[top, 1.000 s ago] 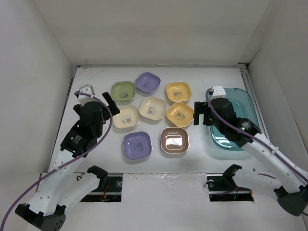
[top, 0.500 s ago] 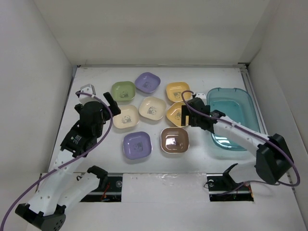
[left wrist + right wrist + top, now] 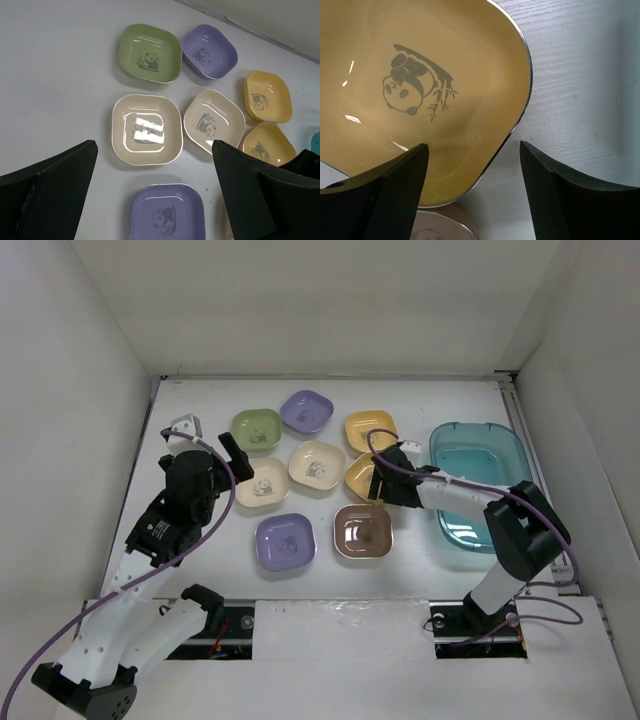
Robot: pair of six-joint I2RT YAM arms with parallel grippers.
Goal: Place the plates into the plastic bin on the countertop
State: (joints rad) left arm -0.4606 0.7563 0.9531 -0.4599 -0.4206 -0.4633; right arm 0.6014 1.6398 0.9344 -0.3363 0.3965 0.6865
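Several small rounded-square plates lie grouped mid-countertop (image 3: 200, 400). My right gripper (image 3: 384, 480) hangs low over the near yellow plate (image 3: 360, 472), open. In the right wrist view its jaws (image 3: 474, 145) straddle that panda-printed plate's (image 3: 420, 90) corner rim, one finger over the dish, the other over bare table, neither touching it. My left gripper (image 3: 232, 455) is open above the left cream plate (image 3: 262, 483); its wrist view (image 3: 152, 145) looks down on that cream plate (image 3: 146, 129) and a lavender plate (image 3: 167, 212). The teal plastic bin (image 3: 480, 485) sits at right with nothing in it.
Other plates: green (image 3: 256, 427), lavender (image 3: 306, 411), far yellow (image 3: 371, 430), middle cream (image 3: 317, 464), near lavender (image 3: 285, 541), brown-pink (image 3: 363, 531) just beside the right gripper. White walls enclose the countertop on three sides. The right forearm stretches from the bin's near-right corner to the plates.
The right arm has swung left from over the bin to the near yellow plate and dropped low, its jaws narrowing a little. The left arm has stayed still.
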